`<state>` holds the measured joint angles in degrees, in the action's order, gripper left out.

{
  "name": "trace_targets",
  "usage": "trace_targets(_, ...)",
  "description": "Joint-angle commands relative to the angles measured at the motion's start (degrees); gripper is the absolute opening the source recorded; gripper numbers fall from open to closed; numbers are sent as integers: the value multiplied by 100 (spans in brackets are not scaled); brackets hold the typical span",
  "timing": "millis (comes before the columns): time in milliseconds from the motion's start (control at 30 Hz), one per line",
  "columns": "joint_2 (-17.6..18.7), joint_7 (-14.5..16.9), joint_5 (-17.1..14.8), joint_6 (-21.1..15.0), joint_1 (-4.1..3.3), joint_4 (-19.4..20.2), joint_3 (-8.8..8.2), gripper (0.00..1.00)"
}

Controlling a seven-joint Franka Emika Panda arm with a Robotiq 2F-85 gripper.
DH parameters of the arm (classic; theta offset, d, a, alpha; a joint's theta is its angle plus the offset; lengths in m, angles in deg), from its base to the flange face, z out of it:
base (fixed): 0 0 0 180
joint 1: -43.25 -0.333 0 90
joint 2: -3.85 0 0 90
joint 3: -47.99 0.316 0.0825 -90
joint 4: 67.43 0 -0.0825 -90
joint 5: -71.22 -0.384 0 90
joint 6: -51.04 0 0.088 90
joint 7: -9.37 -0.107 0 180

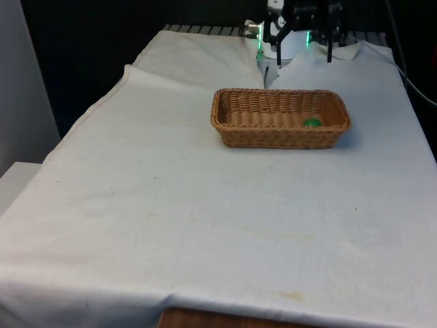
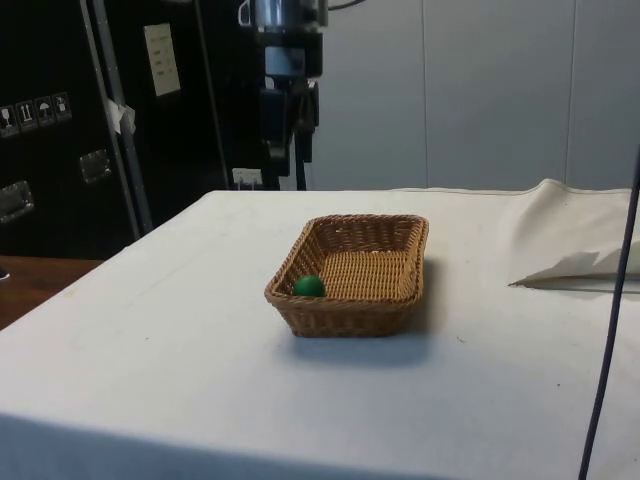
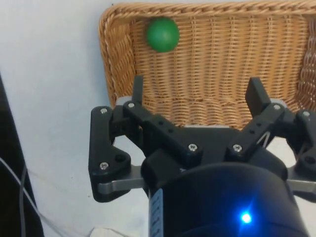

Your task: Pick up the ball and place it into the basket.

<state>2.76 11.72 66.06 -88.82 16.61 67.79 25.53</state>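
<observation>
Since the green ball point(image 2: 308, 286) already rests in the basket point(image 2: 398, 300) at mid-frame, we judge the task complete; the gripper point(image 3: 196, 96), fingers spread and empty, hangs above the upper rim.

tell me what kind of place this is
Probably a robot lab test bench: a table under a white cloth, dark cabinets behind, a gripper above a wicker basket holding a green ball.

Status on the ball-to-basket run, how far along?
Looks done: the green ball lies inside the wicker basket, near a corner. In hand: nothing; the gripper is open and empty, raised above the basket's far side. Left: nothing for the placement itself, judging by these views; at most, the arm retreating.
</observation>
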Motion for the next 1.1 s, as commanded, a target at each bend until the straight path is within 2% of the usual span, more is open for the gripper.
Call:
trace_targets(0, -92, -6, 86, 86, 11, 6, -6, 100)
trace_targets(133, -361, 34, 189, 275, 29, 17, -17, 100)
trace_targets(167, -309, 63, 109, 229, 17, 0, -23, 100)
trace_targets(267, -573, 29, 275, 453, 29, 6, -11, 100)
trace_targets(400, -705, -6, 332, 613, 29, -57, 6, 100)
trace_targets(433, -722, 69, 246, 556, 17, -17, -6, 100)
trace_targets(467, -728, -17, 344, 647, 34, -80, 17, 100)
trace_targets(767, -722, -229, 504, 1008, 40, -453, 74, 100)
trace_targets(800, -768, -172, 447, 974, 17, -424, 63, 100)
trace_targets(833, -699, -281, 556, 1066, 40, -510, 69, 100)
trace_targets(1067, -573, -464, 693, 1289, 46, -751, 57, 100)
